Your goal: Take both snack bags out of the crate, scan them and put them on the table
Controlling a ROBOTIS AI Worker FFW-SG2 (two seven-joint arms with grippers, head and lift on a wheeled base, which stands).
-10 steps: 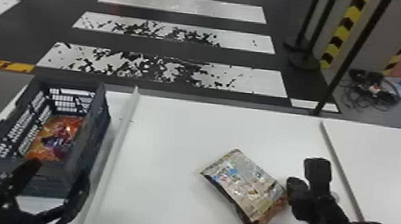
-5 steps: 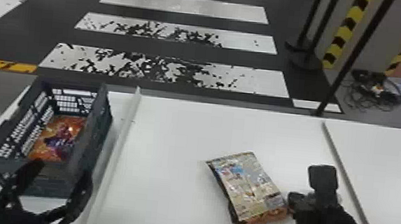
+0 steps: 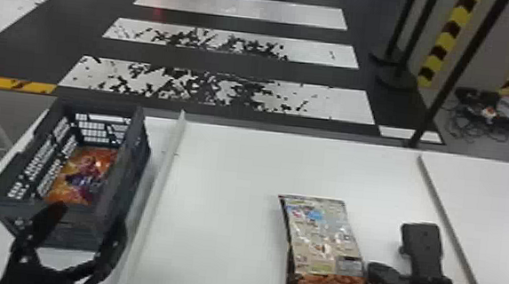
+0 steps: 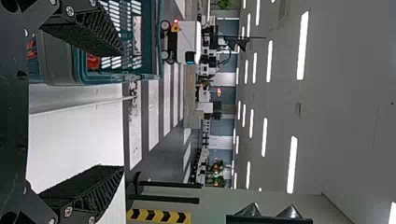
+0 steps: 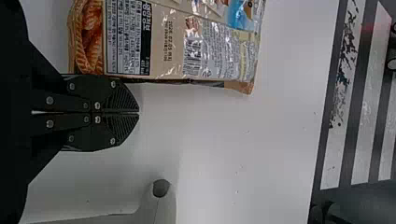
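Observation:
In the head view, my left gripper (image 3: 86, 221) stands open at the near end of the dark crate (image 3: 67, 226); an orange-red snack bag (image 3: 82, 178) lies inside. The left wrist view shows the same gripper (image 4: 122, 109), fingers apart with nothing between them, beside the crate (image 4: 58, 58). A beige snack bag (image 3: 324, 239) lies flat on the table (image 3: 223, 221). My right gripper (image 3: 372, 271) is at its near right corner. In the right wrist view the right gripper (image 5: 139, 113) is shut on nothing, its side against the long edge of the bag (image 5: 173, 42).
In the right wrist view, a pale device (image 5: 161, 203) with a dark rounded end rests on the table beside the gripper. A white raised strip (image 3: 160, 188) runs between crate and beige bag. A grey divider (image 3: 451, 225) crosses the table at the right.
The beige bag has turned from a slant to nearly straight, its near end swinging left. My right gripper has shifted slightly right and nearer, still beside it. The left arm shows little change.

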